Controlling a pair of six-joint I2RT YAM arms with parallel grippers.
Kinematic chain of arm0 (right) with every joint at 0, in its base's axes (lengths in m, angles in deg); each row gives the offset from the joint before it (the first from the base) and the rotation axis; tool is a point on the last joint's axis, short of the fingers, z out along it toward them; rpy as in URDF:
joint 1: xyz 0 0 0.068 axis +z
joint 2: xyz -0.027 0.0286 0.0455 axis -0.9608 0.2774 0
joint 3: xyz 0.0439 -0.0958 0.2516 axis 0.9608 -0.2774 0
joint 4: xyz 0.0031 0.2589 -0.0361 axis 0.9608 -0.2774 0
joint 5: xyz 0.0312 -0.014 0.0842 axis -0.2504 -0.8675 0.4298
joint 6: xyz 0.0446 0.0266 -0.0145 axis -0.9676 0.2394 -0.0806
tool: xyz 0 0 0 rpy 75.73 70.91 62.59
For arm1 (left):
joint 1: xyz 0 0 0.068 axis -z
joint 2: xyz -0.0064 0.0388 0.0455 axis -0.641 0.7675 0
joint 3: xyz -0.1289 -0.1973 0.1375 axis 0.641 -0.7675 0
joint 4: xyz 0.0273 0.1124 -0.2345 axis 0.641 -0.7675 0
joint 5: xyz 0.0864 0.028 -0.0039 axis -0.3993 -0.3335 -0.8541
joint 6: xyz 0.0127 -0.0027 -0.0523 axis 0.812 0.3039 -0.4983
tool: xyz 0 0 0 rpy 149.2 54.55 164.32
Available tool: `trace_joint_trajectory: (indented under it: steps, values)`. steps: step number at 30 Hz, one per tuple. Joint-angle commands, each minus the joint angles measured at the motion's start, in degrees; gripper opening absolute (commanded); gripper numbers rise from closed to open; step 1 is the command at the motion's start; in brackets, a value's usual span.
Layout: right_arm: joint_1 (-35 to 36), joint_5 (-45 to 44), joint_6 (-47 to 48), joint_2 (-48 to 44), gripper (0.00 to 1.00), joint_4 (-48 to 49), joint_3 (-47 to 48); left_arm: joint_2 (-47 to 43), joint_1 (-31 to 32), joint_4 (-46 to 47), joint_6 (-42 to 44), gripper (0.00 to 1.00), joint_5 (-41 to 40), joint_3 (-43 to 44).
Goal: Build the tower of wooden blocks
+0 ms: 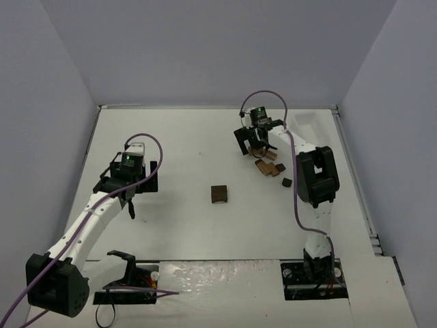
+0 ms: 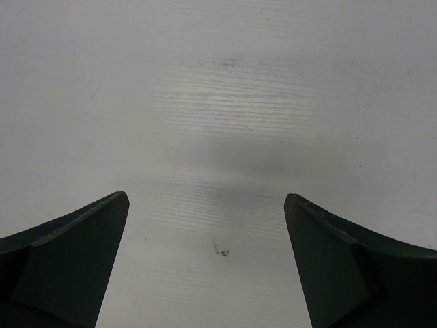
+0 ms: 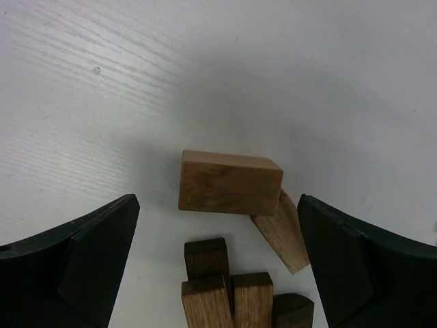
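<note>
Dark brown wood block tower point(image 1: 219, 195) stands mid-table, apart from both arms. Right gripper point(image 3: 218, 199) hangs, jaws spread, over loose tan and brown blocks point(image 3: 231, 182) far right. Left gripper point(image 2: 207, 201), jaws spread and empty, hovers above the white table point(image 2: 218, 102)

The table point(image 1: 177, 137) has a white, matte top; both wrist views show a faint wood-grain texture on it. Three plain panels enclose it: a back wall point(image 1: 218, 48), a left wall point(image 1: 37, 123) and a right wall point(image 1: 399, 102), all pale grey-lavender. A thin light-coloured rail point(image 1: 360, 198) runs along the right table edge. Lighting is diffuse and even, and shadows on the table are soft. A small dark speck point(image 1: 199, 153) marks the surface near the centre.
</note>
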Motion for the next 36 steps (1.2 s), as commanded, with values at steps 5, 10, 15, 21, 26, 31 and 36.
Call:
trace_joint_trajectory:
  steps: [5,10,15,21,26,31,36]
  values:
    - [-0.9,0.7,2.0,2.9,0.98,1.7,5.5,0.7,0.3,1.3,1.1,0.97,-2.2,2.7]
    - [-1.2,2.2,1.8,4.0,0.83,1.7,6.5,1.0,0.3,1.3,1.2,0.97,-2.5,2.8]
    - [-1.2,3.5,1.8,4.4,0.58,1.7,6.3,1.6,0.3,1.2,1.4,0.97,-2.7,3.1]
    - [-1.3,3.5,1.9,4.4,0.41,1.7,5.8,1.4,0.3,1.2,1.5,0.97,-3.0,3.0]
    - [-1.4,3.2,1.2,3.7,0.54,1.7,4.9,1.8,0.3,1.2,1.5,0.97,-2.7,3.1]
    - [-1.3,1.1,0.5,3.1,0.72,1.7,4.3,1.6,0.4,1.1,1.5,0.97,-2.6,3.1]
    - [-1.3,0.7,0.1,2.9,0.72,1.7,4.0,1.5,0.4,1.2,1.5,0.97,-2.5,3.1]
